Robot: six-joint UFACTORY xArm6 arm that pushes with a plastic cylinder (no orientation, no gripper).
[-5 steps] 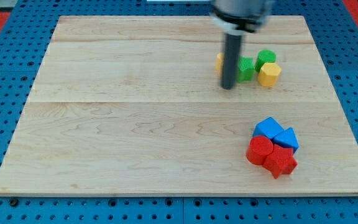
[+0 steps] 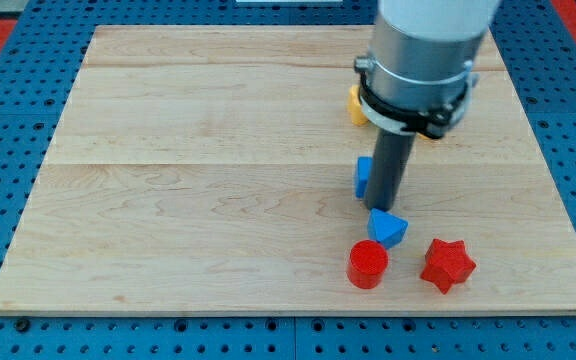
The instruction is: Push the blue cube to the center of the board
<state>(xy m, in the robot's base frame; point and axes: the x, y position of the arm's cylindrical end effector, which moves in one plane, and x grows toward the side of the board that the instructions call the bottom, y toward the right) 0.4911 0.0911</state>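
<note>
Blue cube (image 2: 363,176) (half hidden) right of centre

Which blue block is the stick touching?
The blue cube, peeking out on the view's left of my tip. The other blue block sits just below, nearer the red ones.

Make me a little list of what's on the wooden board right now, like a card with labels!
board: wooden board on a blue pegboard
my tip: just right of the blue cube, above the blue wedge
blue cube: partly hidden behind the rod, right of centre
blue wedge: lower right
red cylinder: near the bottom edge
red star: right of the cylinder
yellow block: mostly hidden by the arm
</note>
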